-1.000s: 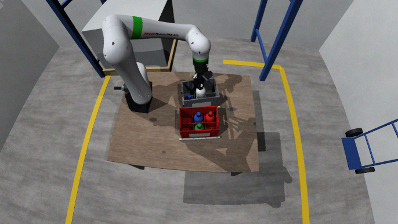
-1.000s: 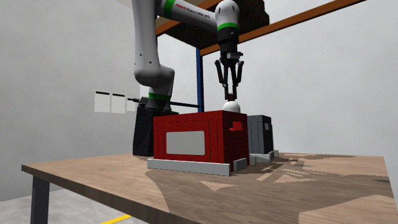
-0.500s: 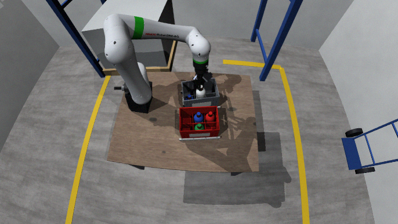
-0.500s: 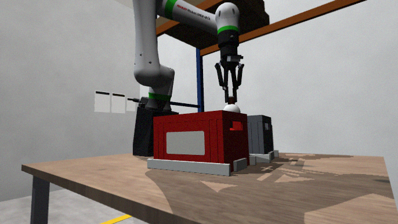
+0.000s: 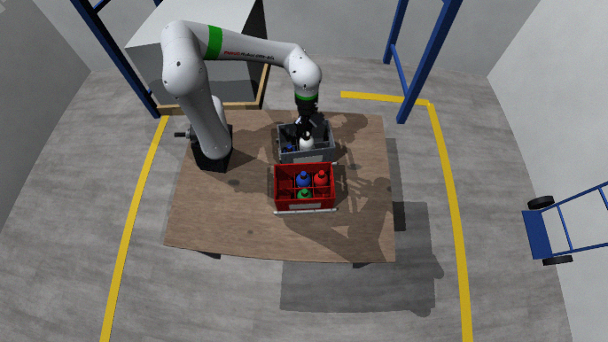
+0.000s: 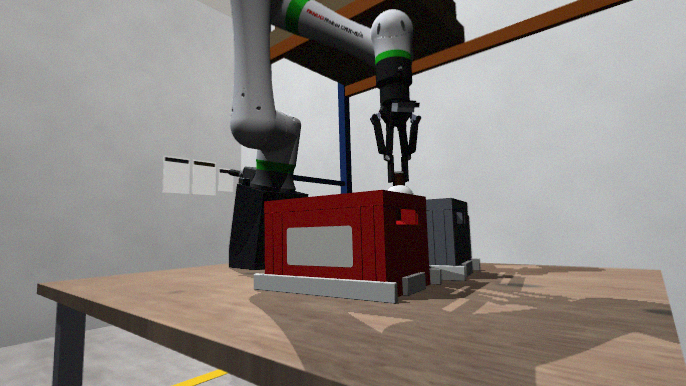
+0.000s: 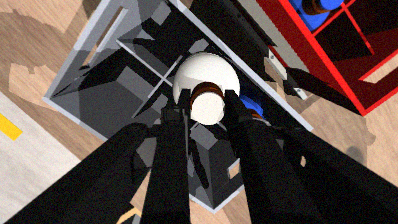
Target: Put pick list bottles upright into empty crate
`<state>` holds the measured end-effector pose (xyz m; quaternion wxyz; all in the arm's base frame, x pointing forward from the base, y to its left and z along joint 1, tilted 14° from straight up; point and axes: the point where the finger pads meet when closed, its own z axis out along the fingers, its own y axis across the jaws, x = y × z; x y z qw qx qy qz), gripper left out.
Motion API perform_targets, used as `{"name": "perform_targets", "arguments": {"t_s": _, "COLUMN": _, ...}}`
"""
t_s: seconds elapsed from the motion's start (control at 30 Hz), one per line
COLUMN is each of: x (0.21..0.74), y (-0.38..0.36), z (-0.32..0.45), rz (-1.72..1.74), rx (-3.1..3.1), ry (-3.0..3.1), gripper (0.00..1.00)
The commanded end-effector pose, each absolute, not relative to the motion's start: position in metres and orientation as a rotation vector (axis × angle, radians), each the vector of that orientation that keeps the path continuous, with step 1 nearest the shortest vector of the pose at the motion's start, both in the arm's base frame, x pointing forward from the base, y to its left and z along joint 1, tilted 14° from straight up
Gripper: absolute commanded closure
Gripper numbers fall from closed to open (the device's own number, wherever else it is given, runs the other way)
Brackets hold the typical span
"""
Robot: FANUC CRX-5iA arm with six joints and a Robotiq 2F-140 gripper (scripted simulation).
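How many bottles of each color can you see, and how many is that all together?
Blue: 2, one in the red crate at, one in the grey crate at
Red: 1
Green: 1
White: 1, held by the gripper
Total: 5

Red crate (image 6: 370, 240) stands on the tabletop (image 6: 200, 310), grey label panel facing the near edge, grey stop blocks (image 6: 325, 287) along its base. Grey crate (image 6: 447, 230) sits directly behind it, toward the far edge. Hand (image 6: 399, 172) hangs vertically above the crates, fingers pinched on the brown neck of a white bottle (image 6: 400, 189); only the bottle's rounded shoulder shows over the red crate's top rim. Arm base (image 6: 245, 235) at the far left.
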<state>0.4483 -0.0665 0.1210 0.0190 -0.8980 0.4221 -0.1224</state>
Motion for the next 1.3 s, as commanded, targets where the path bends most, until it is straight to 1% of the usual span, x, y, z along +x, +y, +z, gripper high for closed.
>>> {"name": "perform_targets", "arguments": {"t_s": 0.0, "x": 0.449, "y": -0.067, "z": 0.121, "rz": -0.383, "rx": -2.787, "ry": 1.310, "gripper": 0.90}}
{"name": "perform_targets", "arguments": {"t_s": 1.27, "x": 0.457, "y": -0.069, "z": 0.088, "rz": -0.383, "rx": -2.787, "ry": 1.310, "gripper": 0.90}}
